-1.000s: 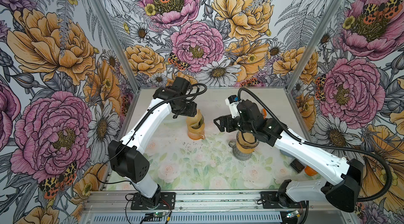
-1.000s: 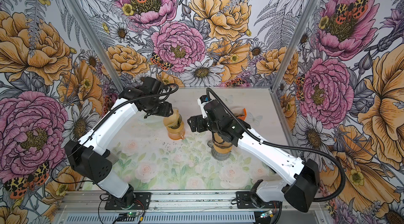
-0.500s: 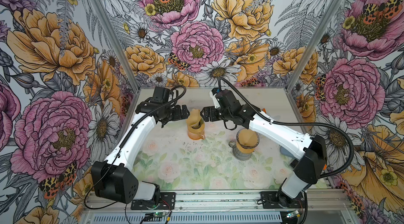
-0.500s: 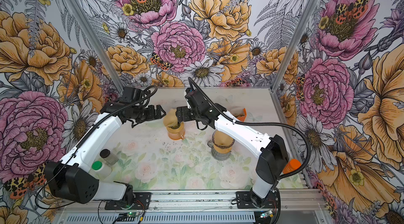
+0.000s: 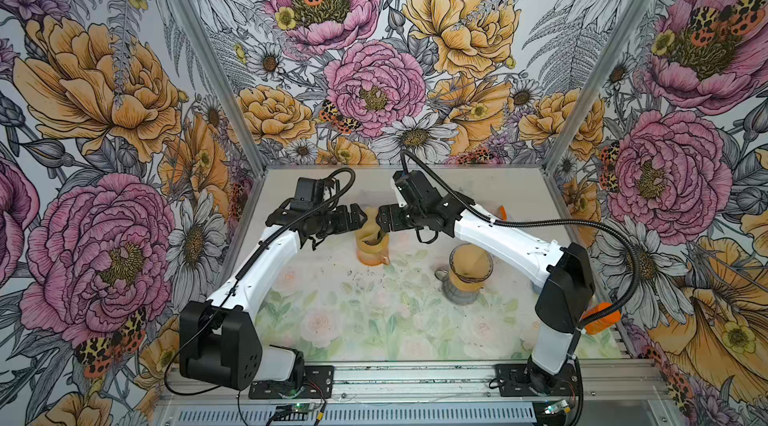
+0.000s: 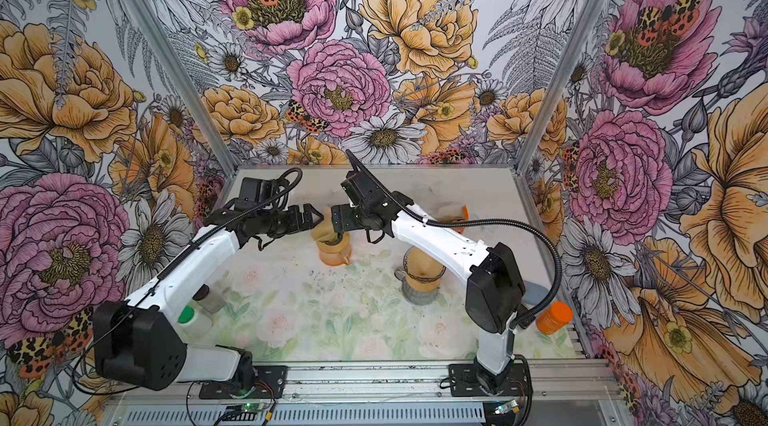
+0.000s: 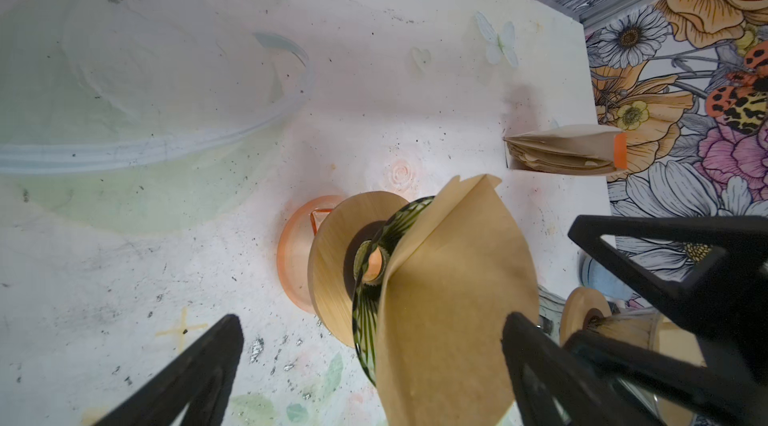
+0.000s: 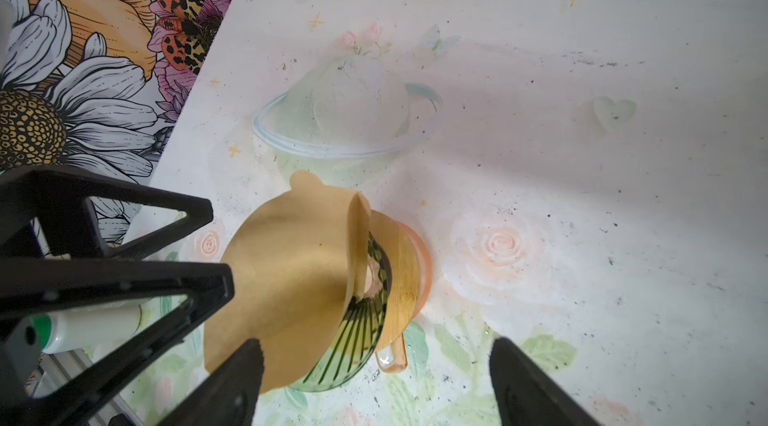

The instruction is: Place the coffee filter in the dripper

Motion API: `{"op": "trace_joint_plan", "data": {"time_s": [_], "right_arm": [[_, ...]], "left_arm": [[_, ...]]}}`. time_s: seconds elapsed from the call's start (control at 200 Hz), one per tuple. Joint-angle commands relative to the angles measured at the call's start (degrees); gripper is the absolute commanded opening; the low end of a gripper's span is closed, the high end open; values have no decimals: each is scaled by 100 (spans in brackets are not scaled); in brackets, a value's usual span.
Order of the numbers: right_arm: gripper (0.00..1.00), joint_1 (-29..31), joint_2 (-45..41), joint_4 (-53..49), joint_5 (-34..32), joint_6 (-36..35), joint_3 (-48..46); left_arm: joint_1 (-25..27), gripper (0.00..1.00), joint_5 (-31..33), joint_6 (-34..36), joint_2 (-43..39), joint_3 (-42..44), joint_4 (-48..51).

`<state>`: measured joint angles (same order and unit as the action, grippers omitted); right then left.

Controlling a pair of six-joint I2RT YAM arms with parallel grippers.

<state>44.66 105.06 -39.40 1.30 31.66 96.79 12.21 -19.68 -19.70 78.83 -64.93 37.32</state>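
Note:
The dripper (image 7: pixel 365 311) is ribbed green glass with a wooden collar (image 7: pixel 332 261). It sits on an orange cup (image 5: pixel 372 257) at the back middle of the table in both top views. The brown paper coffee filter (image 7: pixel 449 299) stands folded and tilted in the dripper, sticking well above its rim (image 8: pixel 291 274). My left gripper (image 5: pixel 359 216) is open just left of it, its fingers straddling filter and dripper (image 7: pixel 372 320). My right gripper (image 5: pixel 380 222) is open on the opposite side (image 8: pixel 376 345), one finger beside the filter's edge. Neither grips it.
A second dripper with a filter sits on a grey mug (image 5: pixel 467 274) to the right. A holder of spare filters (image 7: pixel 561 151) stands at the back right. An orange-lidded jar (image 6: pixel 552 318) stands at the right edge. A white green-capped bottle (image 6: pixel 191 318) stands at the front left.
The left gripper has opened wide and drawn back to the left of the dripper, leaving the filter in it. The right gripper swung from the grey mug to the dripper's right side.

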Motion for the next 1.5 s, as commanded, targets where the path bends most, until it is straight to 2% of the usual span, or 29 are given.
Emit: {"op": "trace_joint_plan", "data": {"time_s": [0.0, 0.25, 1.041, 1.491], "right_arm": [[87, 34, 168, -33, 6, -106, 243], [86, 20, 376, -48, -16, -156, 335], [86, -29, 559, -208, -212, -230, 301], [85, -45, 665, -384, -255, -257, 428]], "left_arm": [[-1, 99, -167, -174, -119, 130, -555], [10, 99, -230, -227, 159, 122, -537], [159, 99, 678, -66, 799, -229, 54], [111, 99, 714, -61, 1141, -437, 214]]}}
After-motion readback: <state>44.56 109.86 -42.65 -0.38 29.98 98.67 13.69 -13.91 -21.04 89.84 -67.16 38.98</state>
